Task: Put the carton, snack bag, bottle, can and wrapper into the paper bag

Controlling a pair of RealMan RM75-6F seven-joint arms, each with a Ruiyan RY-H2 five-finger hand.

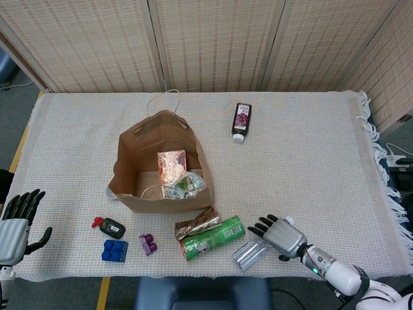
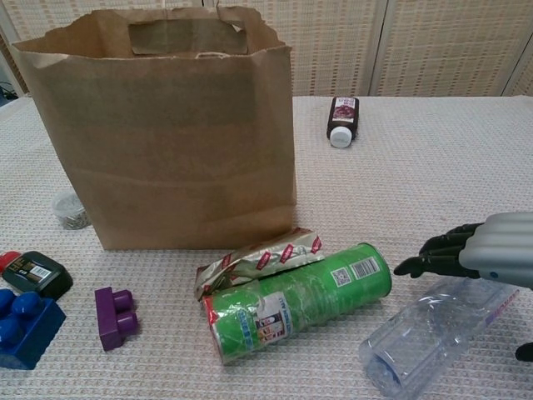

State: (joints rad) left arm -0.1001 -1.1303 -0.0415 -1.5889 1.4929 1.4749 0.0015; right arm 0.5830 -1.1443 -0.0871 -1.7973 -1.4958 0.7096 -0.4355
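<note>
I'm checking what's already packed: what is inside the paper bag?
In the head view the paper bag holds an orange carton and a crumpled snack bag. Its floor under them is hidden; the chest view shows only the bag's outside.

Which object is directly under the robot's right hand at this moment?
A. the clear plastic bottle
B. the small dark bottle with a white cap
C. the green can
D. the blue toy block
A: the right hand is spread over the clear plastic bottle, which lies on its side near the table's front edge, to the right of the green can.
</note>
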